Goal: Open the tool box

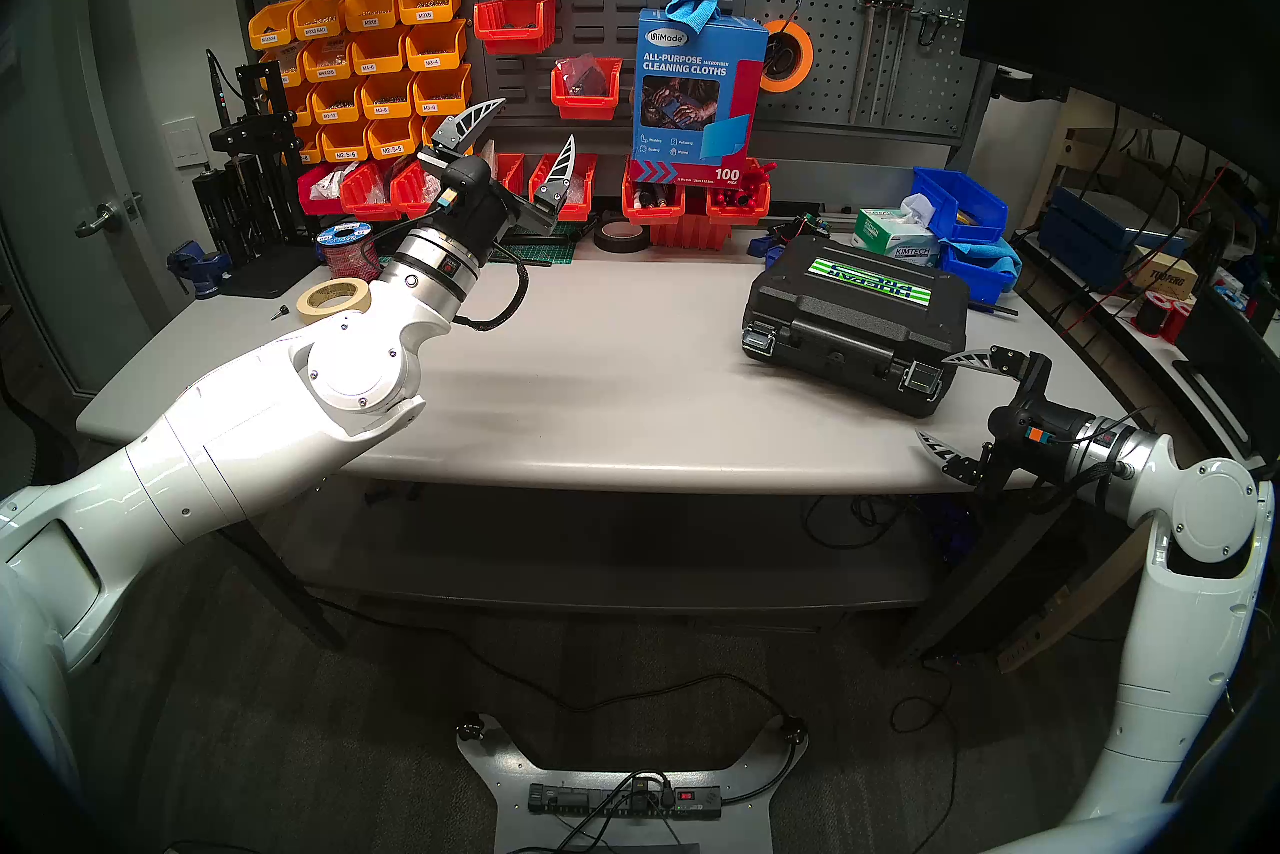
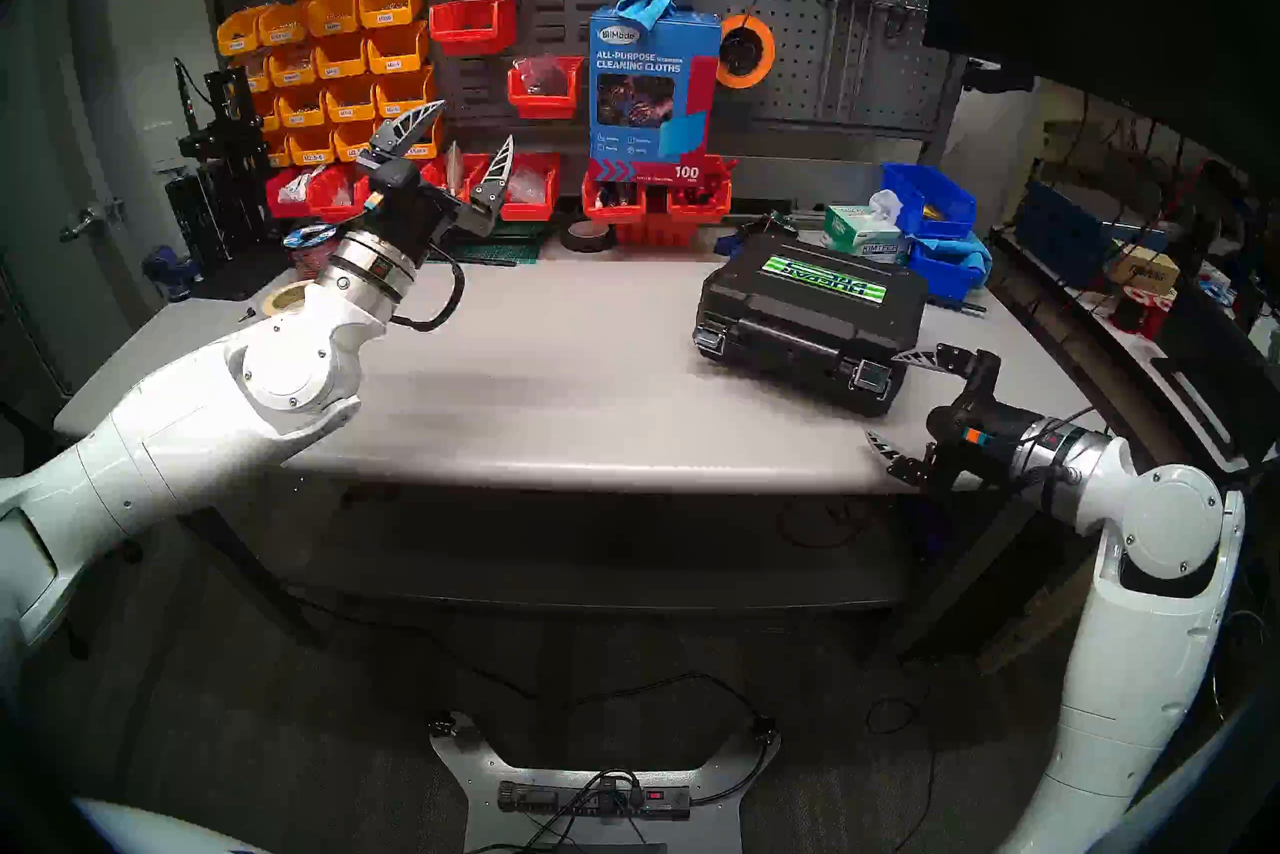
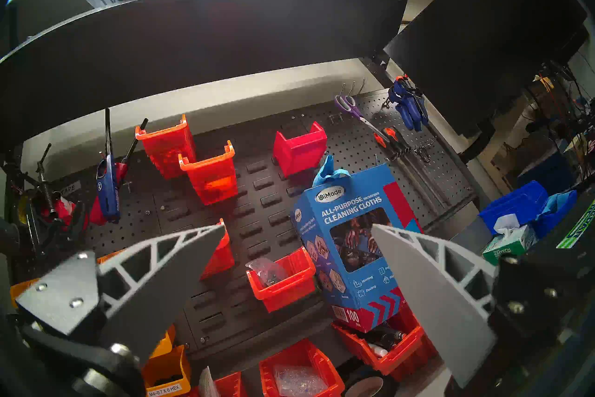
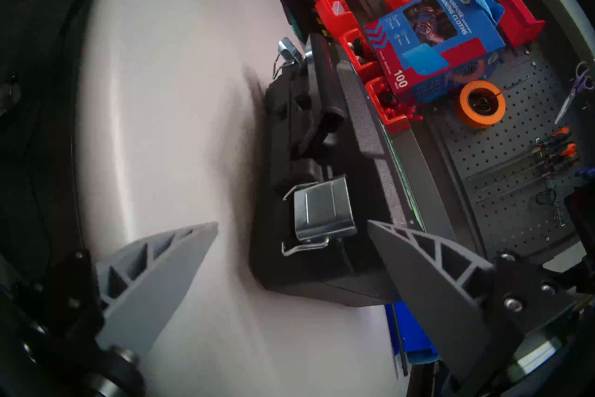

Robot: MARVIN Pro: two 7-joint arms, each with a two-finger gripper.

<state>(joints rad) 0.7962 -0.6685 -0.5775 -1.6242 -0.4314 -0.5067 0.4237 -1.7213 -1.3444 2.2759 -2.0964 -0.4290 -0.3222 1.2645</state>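
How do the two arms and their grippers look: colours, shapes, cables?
Both arms are glossy white with round joint caps and a silver wrist ring. The left gripper and right gripper have black bodies and grey, pointed, ribbed fingers. A black cable loops at each wrist, beside a small orange and blue tag.

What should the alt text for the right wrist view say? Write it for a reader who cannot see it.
The open right gripper sits close to the front of a closed black tool box on a grey table, its fingers either side of a silver latch. A second latch, red bins and a blue cleaning-cloth box lie beyond.
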